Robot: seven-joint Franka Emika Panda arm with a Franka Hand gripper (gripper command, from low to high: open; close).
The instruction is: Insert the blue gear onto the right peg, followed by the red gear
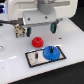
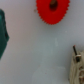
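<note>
Hanging above the tabletop (image 1: 12,60) in the exterior view, the claw (image 1: 36,29) sits just over the red gear (image 1: 36,43), with a dark finger (image 1: 52,26) visible on the exterior view's right of it and another dark part at the exterior view's left. The fingers look spread, with nothing between them, though the picture is too blurred to be sure; I read the claw as apart and empty. In the wrist view the red gear (image 2: 51,11) lies flat on the white surface, its hub hole showing, partly cut off by the frame edge, and free of any finger.

Outward from there, the red gear rests on the tabletop just beside the far edge of the grey plate (image 1: 37,58) with its black rim. The blue gear (image 1: 51,52) lies on that plate at the end toward the exterior view's right, flat and level, where the right peg should stand; the peg itself is visible, dark, sticking up through the gear's centre. A thin pin (image 1: 37,56) shows on the plate's other end.

As a judgement, the first half of the task appears done: blue gear seated. What remains is the red gear: grasp, lift, carry across, and lower it over the blue one.
</note>
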